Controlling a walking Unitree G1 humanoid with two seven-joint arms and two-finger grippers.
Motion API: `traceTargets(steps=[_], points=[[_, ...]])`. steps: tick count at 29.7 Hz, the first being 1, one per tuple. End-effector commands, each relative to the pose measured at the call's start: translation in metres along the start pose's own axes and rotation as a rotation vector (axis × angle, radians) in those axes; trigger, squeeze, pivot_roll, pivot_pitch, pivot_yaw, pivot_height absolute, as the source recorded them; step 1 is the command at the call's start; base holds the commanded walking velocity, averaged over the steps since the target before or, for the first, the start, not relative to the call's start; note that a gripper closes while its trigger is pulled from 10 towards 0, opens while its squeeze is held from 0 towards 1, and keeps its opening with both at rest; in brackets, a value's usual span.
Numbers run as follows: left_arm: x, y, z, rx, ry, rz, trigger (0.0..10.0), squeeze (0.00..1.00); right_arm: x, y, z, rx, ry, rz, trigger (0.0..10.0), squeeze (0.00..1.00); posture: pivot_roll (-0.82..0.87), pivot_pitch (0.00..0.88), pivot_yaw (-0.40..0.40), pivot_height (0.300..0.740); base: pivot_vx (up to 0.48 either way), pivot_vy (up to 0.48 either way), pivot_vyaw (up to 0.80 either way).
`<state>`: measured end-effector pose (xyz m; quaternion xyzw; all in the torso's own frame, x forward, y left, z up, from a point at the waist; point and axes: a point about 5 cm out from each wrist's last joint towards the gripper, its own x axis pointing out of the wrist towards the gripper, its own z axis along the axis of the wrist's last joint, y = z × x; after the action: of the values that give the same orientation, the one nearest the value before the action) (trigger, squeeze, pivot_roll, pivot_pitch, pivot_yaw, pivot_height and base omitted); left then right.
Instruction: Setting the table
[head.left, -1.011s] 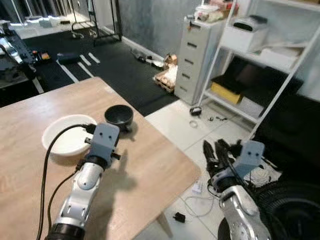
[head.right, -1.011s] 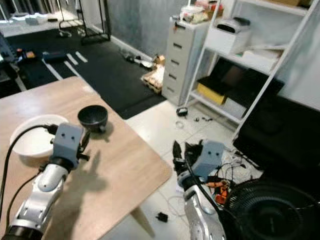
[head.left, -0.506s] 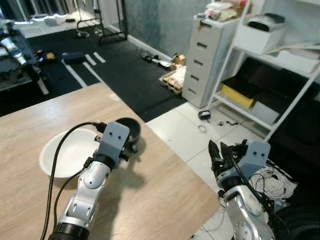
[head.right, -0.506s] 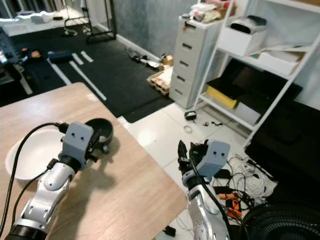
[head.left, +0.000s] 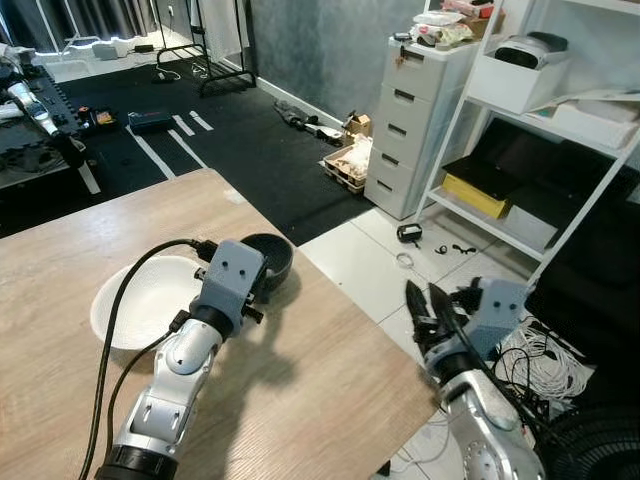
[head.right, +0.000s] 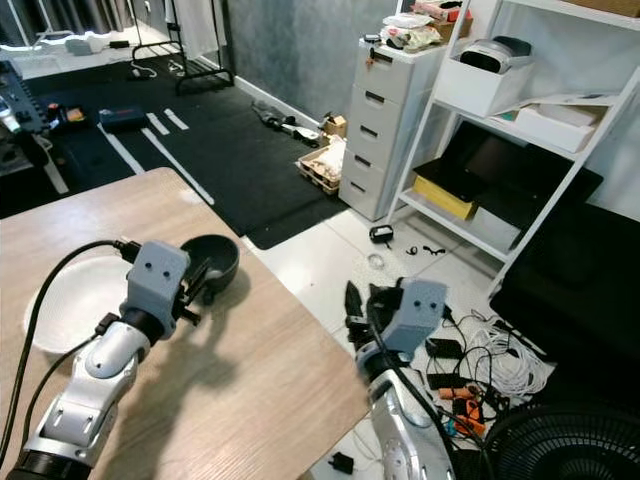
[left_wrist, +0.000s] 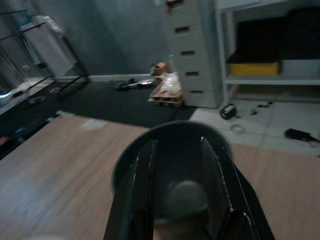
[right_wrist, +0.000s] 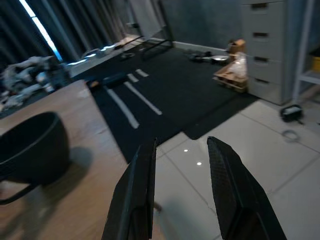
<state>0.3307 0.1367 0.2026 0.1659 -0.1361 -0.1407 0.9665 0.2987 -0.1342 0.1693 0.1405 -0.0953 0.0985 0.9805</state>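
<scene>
Black bowl sits just ahead of the open left pincer.

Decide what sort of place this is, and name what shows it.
Probably a lived-in room used as a workspace: a wooden table with a white plate and black bowl, a grey drawer cabinet, and white shelves.

A grey drawer cabinet stood at one o'clock beside a white shelf unit. Cables lay tangled on the floor tiles at four o'clock.
</scene>
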Motion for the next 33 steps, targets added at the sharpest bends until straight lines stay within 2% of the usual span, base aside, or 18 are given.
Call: traceTargets(steps=[1,3,5,9,11,12,13,17,20,26,27,29,30,31,33], points=[[-0.002,0.011,0.006,0.023,0.004,-0.036,10.0,0.00,0.002,0.007,0.003,-0.003,-0.004,0.045,10.0,0.00,0.06,0.126,0.096,0.740,0.000,0.000,0.00],[-0.002,0.031,0.016,0.069,0.018,-0.112,10.0,0.00,0.006,0.013,0.007,-0.010,-0.018,0.076,10.0,0.00,0.08,0.130,0.096,0.740,0.000,0.000,0.00],[-0.002,0.035,0.018,0.084,0.021,-0.125,10.0,0.00,0.007,0.014,0.008,-0.011,-0.020,0.081,10.0,0.00,0.08,0.130,0.096,0.740,0.000,0.000,0.00],[-0.004,0.073,0.024,0.243,0.084,-0.257,10.0,0.02,0.011,0.017,0.013,-0.012,-0.040,0.101,10.0,0.00,0.09,0.128,0.100,0.740,0.000,0.000,0.00],[-0.006,0.087,0.024,0.282,0.124,-0.315,10.0,0.55,0.013,0.018,0.014,-0.011,-0.046,0.104,10.0,0.00,0.10,0.127,0.103,0.740,0.000,0.000,0.00],[-0.005,0.094,0.022,0.266,0.150,-0.351,10.0,1.00,0.013,0.019,0.015,-0.010,-0.049,0.105,10.0,0.00,0.10,0.127,0.111,0.740,0.000,0.000,0.00],[-0.005,0.099,0.020,0.244,0.170,-0.386,10.0,1.00,0.013,0.020,0.015,-0.009,-0.051,0.105,10.0,0.00,0.10,0.128,0.115,0.740,0.000,0.000,0.00],[-0.003,0.101,0.018,0.221,0.195,-0.448,10.0,1.00,0.012,0.020,0.015,-0.009,-0.054,0.102,10.0,0.00,0.09,0.127,0.124,0.740,0.000,0.000,0.00],[-0.003,0.084,0.018,0.214,0.177,-0.531,10.0,1.00,0.008,0.017,0.016,-0.008,-0.058,0.087,10.0,0.00,0.09,0.129,0.120,0.740,0.000,0.000,0.00],[-0.004,0.083,0.020,0.227,0.166,-0.639,10.0,0.99,0.008,0.018,0.015,-0.009,-0.049,0.102,10.0,0.00,0.09,0.129,0.111,0.740,0.000,0.000,0.00],[-0.004,0.085,0.022,0.239,0.167,-0.673,10.0,0.02,0.009,0.019,0.016,-0.010,-0.048,0.109,10.0,0.00,0.09,0.129,0.110,0.740,0.000,0.000,0.00],[-0.002,0.090,0.027,0.268,0.171,-0.731,10.0,0.00,0.010,0.019,0.016,-0.010,-0.050,0.114,10.0,0.00,0.09,0.129,0.109,0.740,0.000,0.000,0.00],[-0.001,0.092,0.029,0.309,0.185,-0.783,10.0,0.00,0.011,0.020,0.017,-0.010,-0.051,0.116,10.0,0.00,0.09,0.130,0.112,0.740,0.000,0.000,0.00],[-0.001,0.092,0.029,0.309,0.185,-0.783,10.0,0.00,0.011,0.020,0.017,-0.010,-0.051,0.116,10.0,0.00,0.09,0.130,0.112,0.740,0.000,0.000,0.00],[-0.001,0.095,0.030,0.383,0.223,-0.870,10.0,0.00,0.011,0.021,0.017,-0.008,-0.053,0.116,10.0,0.00,0.09,0.133,0.116,0.740,0.000,0.000,0.00]])
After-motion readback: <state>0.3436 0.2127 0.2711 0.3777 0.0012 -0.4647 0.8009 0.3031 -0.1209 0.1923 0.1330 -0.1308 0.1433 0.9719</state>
